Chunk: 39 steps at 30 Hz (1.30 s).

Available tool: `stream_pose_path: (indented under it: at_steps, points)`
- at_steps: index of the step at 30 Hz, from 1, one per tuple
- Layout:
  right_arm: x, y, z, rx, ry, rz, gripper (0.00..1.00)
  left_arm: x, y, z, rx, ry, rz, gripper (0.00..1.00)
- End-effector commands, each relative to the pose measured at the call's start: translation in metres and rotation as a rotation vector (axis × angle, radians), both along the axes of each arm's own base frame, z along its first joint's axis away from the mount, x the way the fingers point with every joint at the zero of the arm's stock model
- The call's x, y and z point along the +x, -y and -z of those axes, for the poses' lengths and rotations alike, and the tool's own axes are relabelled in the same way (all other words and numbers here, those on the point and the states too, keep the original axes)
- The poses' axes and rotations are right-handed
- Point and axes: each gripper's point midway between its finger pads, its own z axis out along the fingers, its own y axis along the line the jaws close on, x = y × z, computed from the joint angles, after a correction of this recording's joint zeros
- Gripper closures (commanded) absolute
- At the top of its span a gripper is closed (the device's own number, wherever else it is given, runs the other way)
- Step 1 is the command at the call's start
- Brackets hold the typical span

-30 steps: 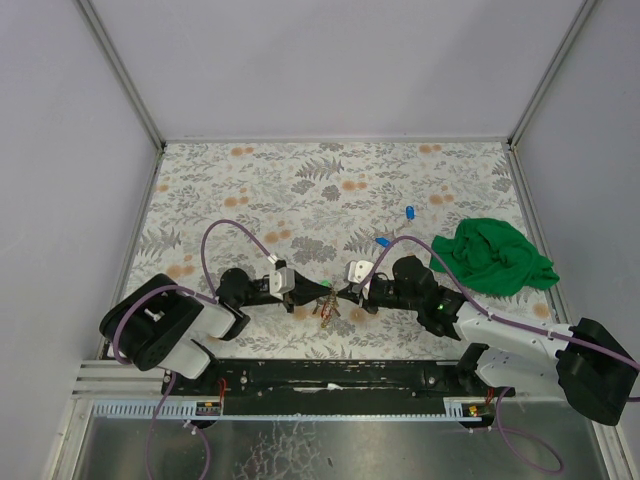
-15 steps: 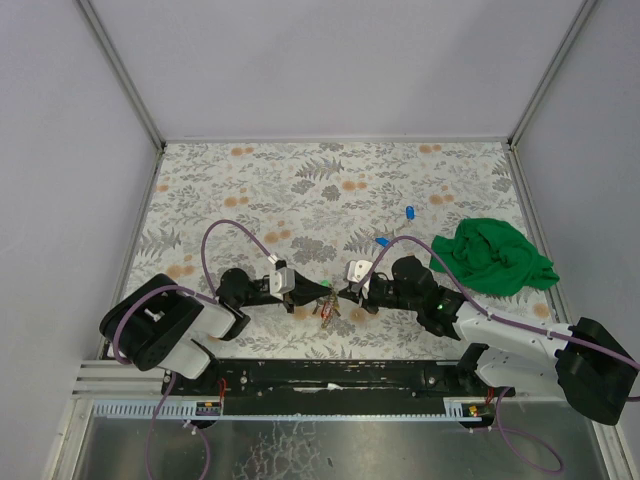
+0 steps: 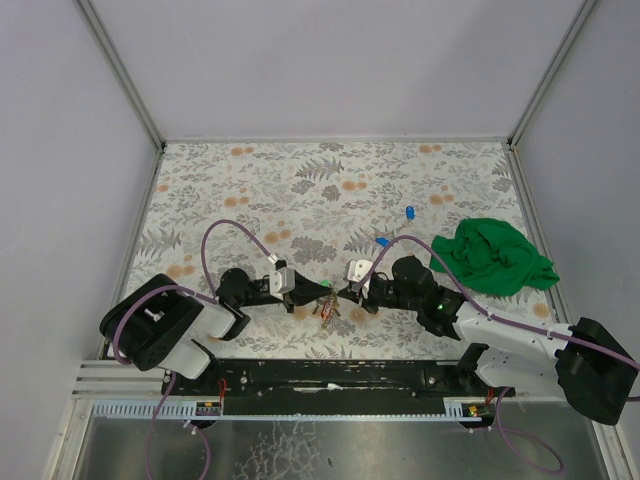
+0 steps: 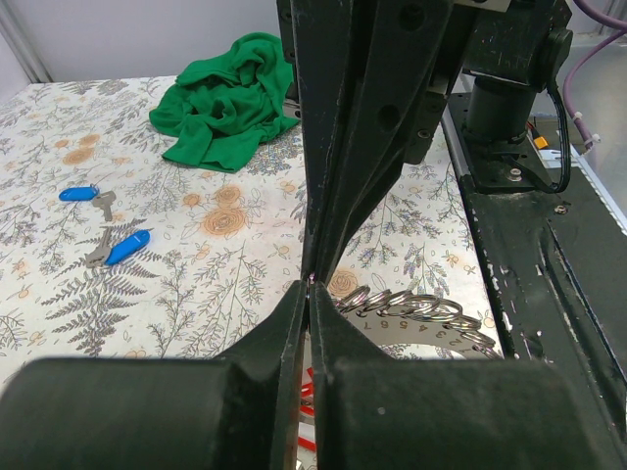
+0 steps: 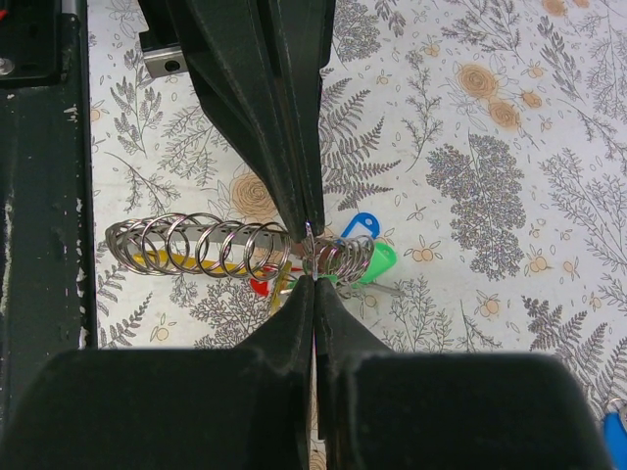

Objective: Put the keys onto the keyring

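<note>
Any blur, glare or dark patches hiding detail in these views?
Top external: even soft light, but the bunch of small colour-tagged keys is too tiny to resolve. Left wrist: the black left hand is a dark, blurred foreground mass; the crumpled green cloth behind is sharp. Right wrist: the black right hand is underexposed and featureless; the row of silver wire rings glints.
</note>
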Motion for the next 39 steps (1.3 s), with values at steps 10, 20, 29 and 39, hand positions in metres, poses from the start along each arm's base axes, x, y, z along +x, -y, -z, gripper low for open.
stream_pose_path:
  at_steps: [10,20,29,39]
  points:
    - [0.006,-0.009,-0.032,0.098,0.057,-0.004,1.00,0.003,0.004,-0.026,-0.071,0.098,0.013,1.00]
    - [0.005,-0.003,-0.021,0.060,0.034,0.013,1.00,0.004,0.003,-0.027,-0.075,0.104,-0.001,1.00]
    - [0.002,-0.001,-0.019,0.056,0.027,0.008,1.00,0.004,0.002,-0.027,-0.075,0.104,-0.007,1.00]
    - [0.004,-0.001,-0.011,0.024,0.000,0.021,1.00,0.005,0.002,-0.028,-0.076,0.105,-0.010,1.00]
